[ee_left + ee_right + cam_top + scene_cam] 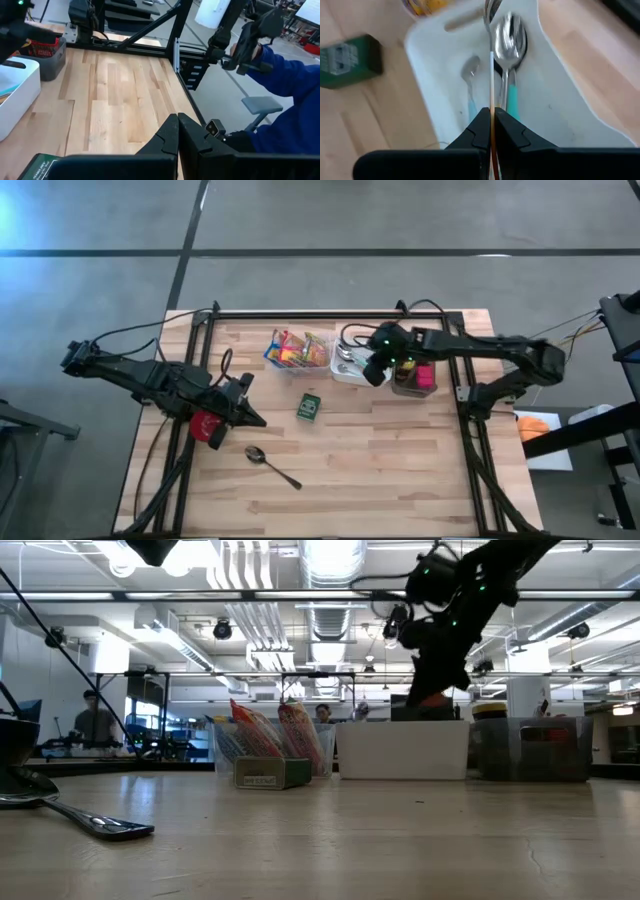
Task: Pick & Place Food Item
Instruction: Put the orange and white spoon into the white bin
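Tabletop (400,470) of pale wood planks carries everything here, seen from above with both arms reaching in from the sides. The left end effector (255,420) is held raised at the left side, its fingers pressed together on nothing, with a red object (205,427) just beside the arm. A loose metal spoon (271,465) lies near the front edge, right of that arm. A small green box (309,407) sits around the middle of the tabletop, apart from the rest. Beyond it, at the far edge, a clear bin of colourful food packets (298,350) stands just left of a white tray (350,370). The right end effector (493,112) hangs over this tray with its fingers closed on a thin upright strip (492,75), which may be a utensil handle or a flat packet seen edge-on; I cannot tell which. Two teal-handled spoons (509,45) lie in the tray below it. A dark bin holding a pink item (414,378) stands just right of the tray. In the left wrist view, a person's blue sleeve (285,75) shows beyond the tabletop.
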Controlling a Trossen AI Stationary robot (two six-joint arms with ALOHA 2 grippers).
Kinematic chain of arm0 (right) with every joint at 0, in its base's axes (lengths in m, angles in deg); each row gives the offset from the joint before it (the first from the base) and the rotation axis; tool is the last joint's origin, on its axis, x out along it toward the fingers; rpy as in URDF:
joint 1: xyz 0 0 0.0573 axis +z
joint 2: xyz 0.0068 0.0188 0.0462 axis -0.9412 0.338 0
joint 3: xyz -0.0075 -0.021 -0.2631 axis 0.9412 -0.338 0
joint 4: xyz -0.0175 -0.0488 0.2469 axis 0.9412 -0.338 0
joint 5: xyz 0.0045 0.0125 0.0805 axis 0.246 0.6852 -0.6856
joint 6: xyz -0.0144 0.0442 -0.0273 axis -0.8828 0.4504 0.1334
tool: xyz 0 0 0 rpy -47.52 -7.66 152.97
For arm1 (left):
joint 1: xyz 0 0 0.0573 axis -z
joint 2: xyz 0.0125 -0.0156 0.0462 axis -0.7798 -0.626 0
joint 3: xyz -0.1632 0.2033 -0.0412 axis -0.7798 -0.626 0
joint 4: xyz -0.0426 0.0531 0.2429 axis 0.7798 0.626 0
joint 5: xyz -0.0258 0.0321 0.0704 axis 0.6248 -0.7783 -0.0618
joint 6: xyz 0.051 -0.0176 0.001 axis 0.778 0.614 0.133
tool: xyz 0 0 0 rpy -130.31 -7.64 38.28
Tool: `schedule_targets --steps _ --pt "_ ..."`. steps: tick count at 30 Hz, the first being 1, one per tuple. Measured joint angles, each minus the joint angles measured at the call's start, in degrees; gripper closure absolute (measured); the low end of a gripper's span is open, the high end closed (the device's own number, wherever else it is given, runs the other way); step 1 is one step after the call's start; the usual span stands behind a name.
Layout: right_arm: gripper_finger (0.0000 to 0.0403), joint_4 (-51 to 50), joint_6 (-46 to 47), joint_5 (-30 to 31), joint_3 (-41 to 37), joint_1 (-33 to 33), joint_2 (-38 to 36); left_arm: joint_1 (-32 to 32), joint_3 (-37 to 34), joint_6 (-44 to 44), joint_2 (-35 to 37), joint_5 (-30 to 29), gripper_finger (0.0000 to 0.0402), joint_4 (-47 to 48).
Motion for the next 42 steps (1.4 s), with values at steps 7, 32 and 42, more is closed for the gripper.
schedule_targets --steps 7,32,42 --pt "0.0395 -5.65 -3.32 -0.09 5.34 -0.81 9.22 0.0 0.0 -0.03 0.0 0.0 0.0401 -0.01" --pt "0.0395 -9.54 -4.04 0.0 8.53 -1.29 15.45 0.0 0.0 -0.62 0.0 0.02 0.0401 0.04" --pt "0.0394 -9.78 -2.65 0.0 8.44 -1.25 15.45 0.0 0.0 -0.6 0.0 0.02 0.0401 0.07"
